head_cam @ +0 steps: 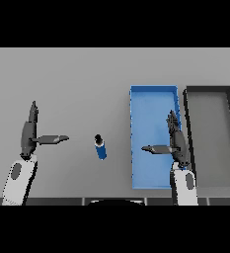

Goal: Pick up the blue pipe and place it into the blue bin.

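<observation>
The blue pipe (101, 147) lies on the grey table between the two hands, with a dark cap at its far end. To its right stands the blue bin (153, 101), a long shallow tray with nothing seen inside. My right hand (176, 142) hovers over the bin's right half, fingers straight and thumb pointing left, holding nothing. On the left, my left hand (29, 133) is open too, its thumb pointing right toward the pipe, a short gap away from it.
A dark grey bin (209, 89) sits right beside the blue bin, along its right side. The table's near edge runs just below both forearms.
</observation>
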You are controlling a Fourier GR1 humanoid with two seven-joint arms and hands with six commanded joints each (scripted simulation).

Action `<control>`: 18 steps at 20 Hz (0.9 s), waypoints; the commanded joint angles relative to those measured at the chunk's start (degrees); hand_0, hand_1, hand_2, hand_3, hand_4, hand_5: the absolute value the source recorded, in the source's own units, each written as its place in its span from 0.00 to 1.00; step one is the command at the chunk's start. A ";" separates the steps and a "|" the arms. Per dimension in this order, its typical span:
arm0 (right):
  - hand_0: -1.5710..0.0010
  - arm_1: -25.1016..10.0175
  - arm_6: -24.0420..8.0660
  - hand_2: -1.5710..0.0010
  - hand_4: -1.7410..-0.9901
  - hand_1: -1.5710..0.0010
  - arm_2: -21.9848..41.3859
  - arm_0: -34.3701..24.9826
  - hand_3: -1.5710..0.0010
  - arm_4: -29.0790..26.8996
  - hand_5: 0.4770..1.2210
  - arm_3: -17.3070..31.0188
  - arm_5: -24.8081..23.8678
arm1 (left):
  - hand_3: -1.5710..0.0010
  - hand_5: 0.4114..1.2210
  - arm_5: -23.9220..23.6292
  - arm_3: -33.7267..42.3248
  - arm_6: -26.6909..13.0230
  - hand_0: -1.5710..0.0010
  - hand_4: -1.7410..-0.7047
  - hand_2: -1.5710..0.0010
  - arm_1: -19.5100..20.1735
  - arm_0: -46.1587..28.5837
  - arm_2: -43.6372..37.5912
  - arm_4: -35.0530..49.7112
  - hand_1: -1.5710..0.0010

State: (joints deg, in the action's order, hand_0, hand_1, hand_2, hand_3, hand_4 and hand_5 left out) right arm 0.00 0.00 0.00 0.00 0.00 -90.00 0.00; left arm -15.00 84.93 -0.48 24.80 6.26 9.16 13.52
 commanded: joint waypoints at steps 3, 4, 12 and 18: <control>1.00 -0.33 0.11 1.00 0.71 1.00 -0.23 0.19 1.00 -0.28 0.20 -0.10 0.20 | 1.00 0.22 -0.28 0.33 0.40 1.00 0.75 1.00 -0.26 -0.12 0.28 -0.25 1.00; 1.00 -0.47 0.15 1.00 0.71 1.00 -0.33 0.28 1.00 -0.41 0.20 -0.15 0.32 | 1.00 0.22 -0.41 0.49 0.36 1.00 0.75 1.00 -0.37 -0.18 0.42 -0.37 1.00; 1.00 -8.94 6.75 1.00 0.73 1.00 3.64 6.13 1.00 9.25 0.20 -6.74 2.07 | 1.00 0.23 14.32 -0.70 8.95 1.00 0.75 1.00 9.08 -3.39 3.50 -1.35 1.00; 1.00 -9.23 7.32 1.00 0.75 1.00 4.38 7.18 1.00 9.71 0.19 -7.91 2.58 | 1.00 0.19 21.59 4.71 9.79 1.00 0.71 1.00 12.70 -6.06 6.63 -0.14 1.00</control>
State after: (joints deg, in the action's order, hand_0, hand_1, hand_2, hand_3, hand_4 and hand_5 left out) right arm -9.24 7.39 4.37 7.19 9.71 -97.91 2.57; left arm 6.65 89.65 9.34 37.50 0.18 15.81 13.36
